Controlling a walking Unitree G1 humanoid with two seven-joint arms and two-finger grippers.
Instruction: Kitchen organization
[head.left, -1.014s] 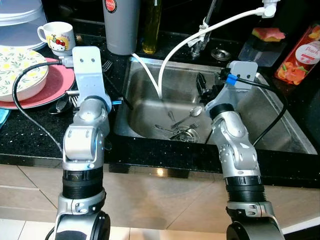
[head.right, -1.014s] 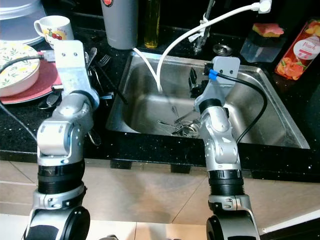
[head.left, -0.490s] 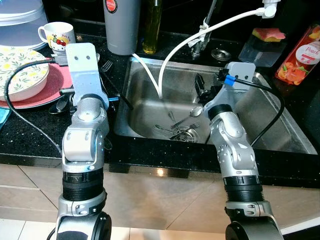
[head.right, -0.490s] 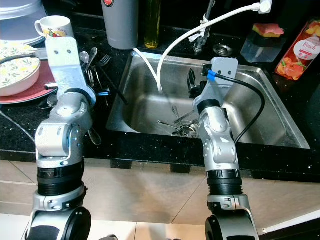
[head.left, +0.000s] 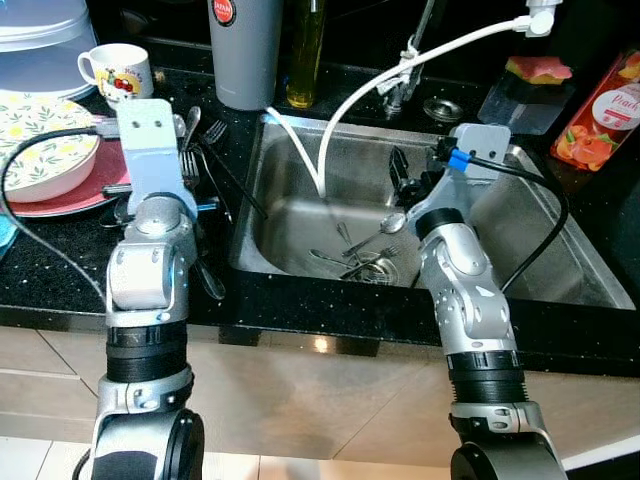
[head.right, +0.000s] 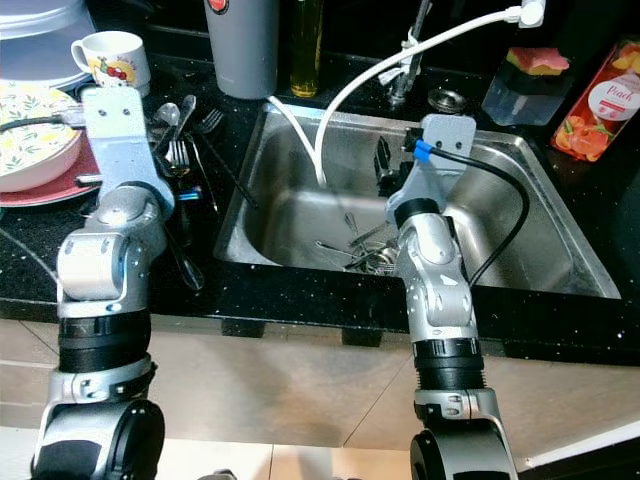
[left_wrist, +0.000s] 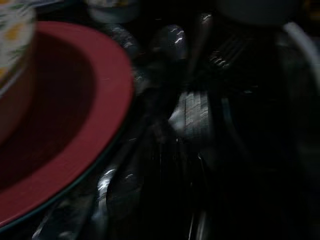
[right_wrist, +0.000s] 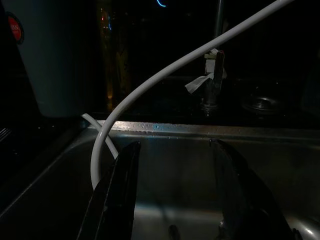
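Steel cutlery is left heaped in the sink, just below the right gripper, whose fingers are spread wide with nothing pinched. More forks and spoons are piled on the counter ahead of the left gripper, beside the red plate; whether its fingers are spread can't be told. Roughly halfway sorted, it's guessed.

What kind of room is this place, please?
Most likely a home kitchen: a steel sink with cutlery in it, set in a black counter, with a mug and plates beside it.
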